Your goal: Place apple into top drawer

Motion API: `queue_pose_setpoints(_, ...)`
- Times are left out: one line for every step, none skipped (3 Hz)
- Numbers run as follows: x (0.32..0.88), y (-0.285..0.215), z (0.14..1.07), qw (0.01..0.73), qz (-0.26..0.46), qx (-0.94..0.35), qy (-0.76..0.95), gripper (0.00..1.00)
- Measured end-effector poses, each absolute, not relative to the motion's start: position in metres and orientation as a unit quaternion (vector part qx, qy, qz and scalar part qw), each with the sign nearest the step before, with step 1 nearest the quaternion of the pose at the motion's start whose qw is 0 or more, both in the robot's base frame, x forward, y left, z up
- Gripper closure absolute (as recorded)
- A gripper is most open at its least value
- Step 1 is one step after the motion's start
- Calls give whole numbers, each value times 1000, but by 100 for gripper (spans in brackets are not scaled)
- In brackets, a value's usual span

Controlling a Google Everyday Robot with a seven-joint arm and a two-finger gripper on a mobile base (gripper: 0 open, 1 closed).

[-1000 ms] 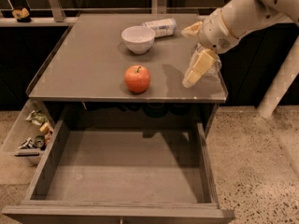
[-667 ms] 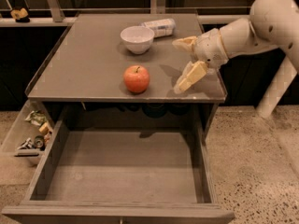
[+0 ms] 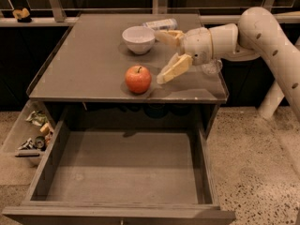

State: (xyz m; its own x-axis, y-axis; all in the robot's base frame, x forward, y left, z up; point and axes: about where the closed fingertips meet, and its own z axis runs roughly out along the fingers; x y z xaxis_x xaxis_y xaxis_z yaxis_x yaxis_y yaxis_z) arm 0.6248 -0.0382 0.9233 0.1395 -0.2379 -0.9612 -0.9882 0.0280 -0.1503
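Apple [image 3: 138, 78]: red and round. It sits near the front edge of the counter [image 3: 79, 60], above the open drawer.
Gripper [image 3: 158, 57]: it hangs over the counter, just to the right of the apple, and points left.
Jaws: they are wide apart and hold nothing. The low one ends just beside the apple. The high one reaches toward the bowl.
Arm [image 3: 262, 32]: white, and it comes in from the right.
Top drawer [image 3: 126, 168]: pulled out in front, with a flat grey bottom.
White bowl [image 3: 138, 39]: on the counter, behind the apple.
Packet [image 3: 161, 24]: it lies behind the bowl.
Side bin [image 3: 16, 137]: on the left, with small bits in it.
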Motion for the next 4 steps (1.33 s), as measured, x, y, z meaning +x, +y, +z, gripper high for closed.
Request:
queue_pose_setpoints(625, -39, 923, 483, 386, -580, 530, 0)
queue_pose_setpoints(642, -28, 929, 473, 347, -615, 527, 0)
queue_pose_setpoints(669, 3, 945, 468, 308, -662, 498, 0)
queue_pose_setpoints(669, 5, 944, 468, 312, -662, 495, 0)
